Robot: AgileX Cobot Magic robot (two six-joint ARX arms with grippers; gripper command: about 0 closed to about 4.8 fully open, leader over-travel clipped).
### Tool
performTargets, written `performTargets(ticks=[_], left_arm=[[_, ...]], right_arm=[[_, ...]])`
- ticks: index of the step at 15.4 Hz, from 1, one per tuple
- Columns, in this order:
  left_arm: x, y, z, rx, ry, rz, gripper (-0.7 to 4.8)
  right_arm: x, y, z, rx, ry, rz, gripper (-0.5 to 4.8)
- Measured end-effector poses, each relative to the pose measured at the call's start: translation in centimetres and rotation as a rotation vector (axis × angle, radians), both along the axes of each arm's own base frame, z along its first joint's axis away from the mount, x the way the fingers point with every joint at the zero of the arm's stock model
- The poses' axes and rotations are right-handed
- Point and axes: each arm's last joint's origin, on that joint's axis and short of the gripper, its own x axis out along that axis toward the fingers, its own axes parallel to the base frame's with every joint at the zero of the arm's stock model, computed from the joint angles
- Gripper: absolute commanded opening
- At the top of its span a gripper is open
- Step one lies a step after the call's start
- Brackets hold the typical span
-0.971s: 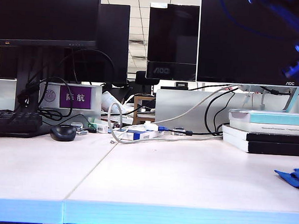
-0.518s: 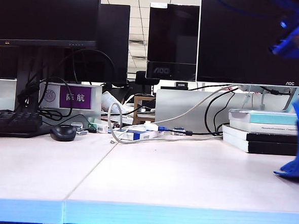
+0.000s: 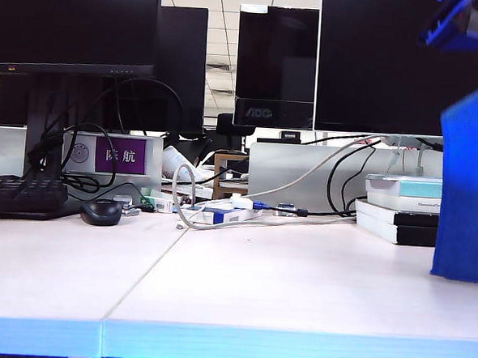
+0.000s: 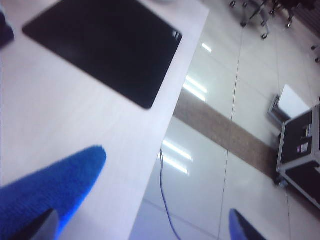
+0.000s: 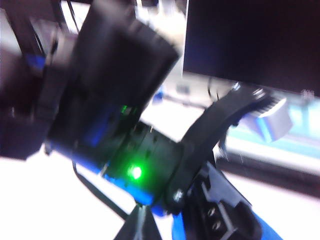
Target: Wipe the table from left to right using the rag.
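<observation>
The rag (image 3: 467,193) hangs as a tall bright blue sheet at the far right of the exterior view. The frame edge cuts off its right side, so how it is held there does not show. Its lower edge comes down close to the table (image 3: 281,287), but whether it touches the white top cannot be told. Just above the rag a blurred blue-tinted piece of an arm (image 3: 464,22) pokes into view; which arm it belongs to is unclear. Beside the rag, toward the middle of the desk, a stack of books (image 3: 398,209) is partly covered by it, and well apart from the rag sit a black computer mouse (image 3: 101,211) and a keyboard (image 3: 19,194). In the left wrist view the left gripper (image 4: 142,227) has its jaws spread wide with the table edge and floor between them. A rumpled lobe of the rag (image 4: 45,192) lies against one finger over the table, near a black mouse pad (image 4: 107,47), and nothing is pinched. The right wrist view is smeared. The right gripper (image 5: 200,215) appears only as dark shapes with blue beside them, behind a black housing with a green light (image 5: 134,172), and its jaws are shut.
</observation>
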Motion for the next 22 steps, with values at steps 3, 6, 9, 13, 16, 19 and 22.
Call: performTargets(ticks=[3, 6, 9, 13, 16, 19, 22], left_arm=[[-0.2, 0.5, 1.4, -0.032, -0.046, 0.019, 4.45], [-0.5, 1.0, 2.6, -0.055, -0.068, 0.019, 4.45], [-0.4, 2.0, 4.8, -0.13, -0.123, 0.041, 4.45], [0.0, 3.5, 6.3, -0.157, -0.126, 0.06, 4.45], [-0.4, 5.4, 9.7, -0.273, -0.17, 0.024, 4.45], [-0.2, 5.3, 9.3, -0.269, -0.147, 0.002, 4.45], [-0.4, 5.3, 9.3, -0.28, -0.118, -0.044, 4.44]], right_arm=[[-1.0, -1.3, 1.4, 0.123, -0.119, -0.003, -0.01], [-1.7, -2.3, 2.6, 0.163, -0.238, 0.005, -0.01], [-2.3, -3.1, 3.3, 0.191, -0.314, -0.001, -0.01], [-2.8, -3.7, 3.8, 0.208, -0.368, -0.006, -0.01], [-3.3, -4.6, 4.0, 0.153, -0.422, -0.064, -0.01], [-4.5, -6.6, 2.9, 0.034, -0.392, -0.196, -0.01], [-5.5, -8.3, 1.0, -0.1, -0.311, -0.263, -0.01]])
